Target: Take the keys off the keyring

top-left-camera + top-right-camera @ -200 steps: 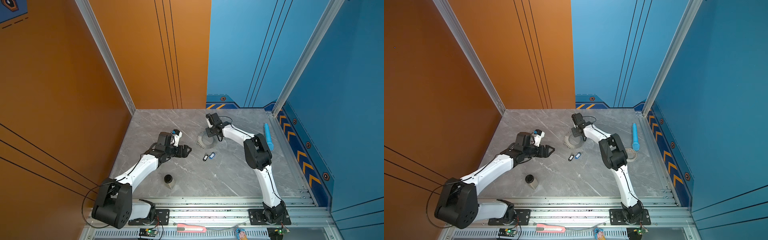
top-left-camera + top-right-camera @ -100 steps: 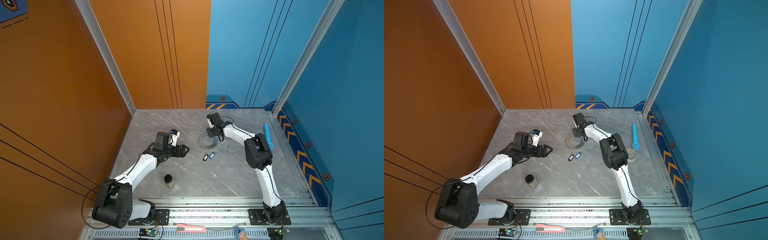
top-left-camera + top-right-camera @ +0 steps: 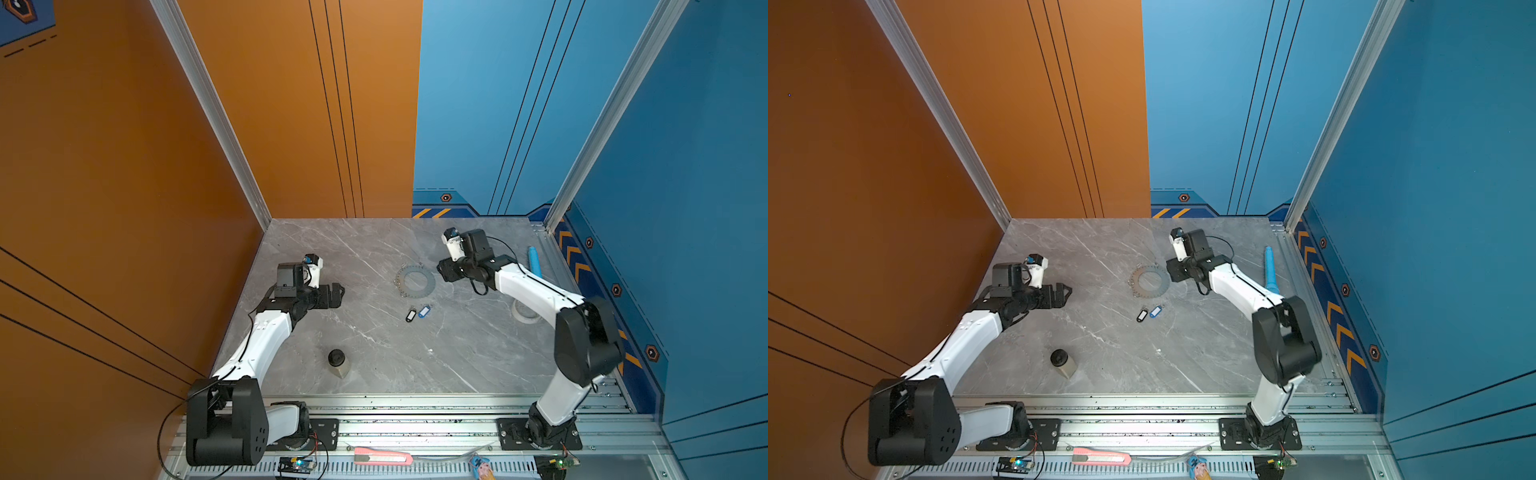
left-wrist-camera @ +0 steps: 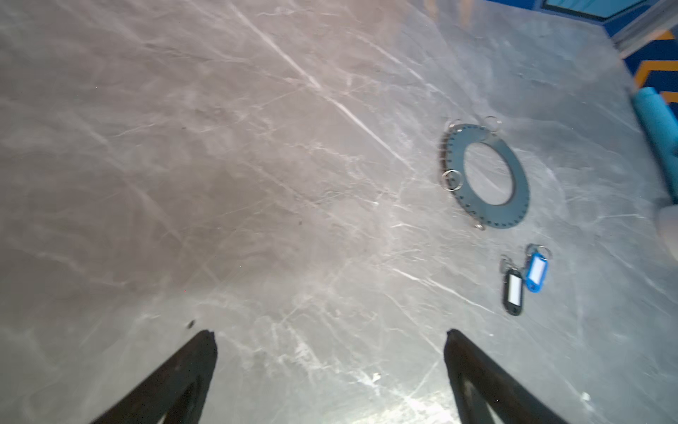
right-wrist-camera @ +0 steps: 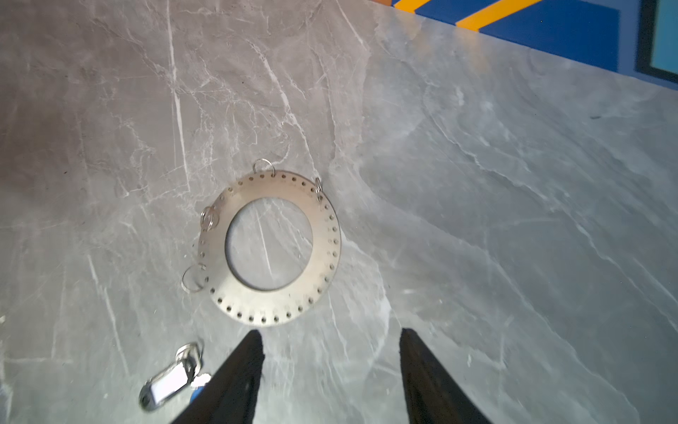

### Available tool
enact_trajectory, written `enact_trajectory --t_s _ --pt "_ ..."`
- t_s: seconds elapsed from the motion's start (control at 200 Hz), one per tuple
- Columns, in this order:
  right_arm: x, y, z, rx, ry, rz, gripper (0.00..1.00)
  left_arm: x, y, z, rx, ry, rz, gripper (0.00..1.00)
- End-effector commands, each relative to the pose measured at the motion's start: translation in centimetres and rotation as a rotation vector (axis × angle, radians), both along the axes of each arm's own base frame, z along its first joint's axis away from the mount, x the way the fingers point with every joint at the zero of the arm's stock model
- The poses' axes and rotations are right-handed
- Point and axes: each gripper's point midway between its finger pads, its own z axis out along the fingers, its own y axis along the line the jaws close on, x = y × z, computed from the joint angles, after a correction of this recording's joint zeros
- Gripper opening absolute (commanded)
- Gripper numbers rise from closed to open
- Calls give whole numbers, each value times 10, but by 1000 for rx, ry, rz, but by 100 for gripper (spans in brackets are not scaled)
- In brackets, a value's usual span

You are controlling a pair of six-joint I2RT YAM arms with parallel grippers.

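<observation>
In a top view the keyring (image 3: 414, 281) lies flat right of centre, the black key (image 3: 410, 315) and blue key (image 3: 423, 311) side by side just below it and clear of it, so the job looks done. The left gripper (image 3: 337, 295), centre left, is spread wide and empty; the right gripper (image 3: 441, 272), just beside the keyring, is parted around nothing. Both should lift straight away without brushing keyring or keys.

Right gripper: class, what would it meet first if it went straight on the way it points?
Probably the keyring, lying flat just ahead of the right gripper; height is unclear.
</observation>
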Motion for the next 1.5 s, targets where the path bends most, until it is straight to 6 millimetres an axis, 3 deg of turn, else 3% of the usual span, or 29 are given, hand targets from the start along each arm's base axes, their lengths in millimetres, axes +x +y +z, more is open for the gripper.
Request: enact_trajectory --t_s 0.0,0.155,0.235,0.32,0.395,0.546,0.621,0.646,0.716,0.796,0.891,1.121,1.497 --pt "-16 -26 0 19 -73 -26 69 1 37 -10 119 -58 109 98" --pt "-39 -95 -5 -31 -165 -195 83 3 54 -22 189 -136 156 98" --pt "-49 -127 -12 -54 -208 -276 99 10 54 -19 205 -202 150 98" --pt "-58 -153 -23 -42 -256 -357 100 20 51 -19 223 -262 133 98" --pt "-64 -165 -30 -31 -304 -401 100 28 43 -24 231 -301 95 98" --pt "-60 -169 -36 -29 -407 -415 100 40 37 -37 228 -308 83 98" --pt "-49 -171 -30 -12 -470 -427 100 42 32 -33 194 -323 85 98" --pt "-47 -171 -36 -14 -441 -424 100 43 31 -29 183 -350 93 98" --pt "-44 -171 -43 9 -463 -419 100 44 30 -24 160 -422 116 98" --pt "-51 -175 -48 20 -464 -425 100 39 26 -33 195 -458 113 98" --pt "-45 -175 -54 44 -493 -428 100 35 27 -38 227 -529 150 98" --pt "-36 -188 -62 70 -392 -468 100 44 37 -48 241 -405 193 98" --pt "-35 -193 -61 50 -396 -507 100 46 42 -47 282 -418 239 98"
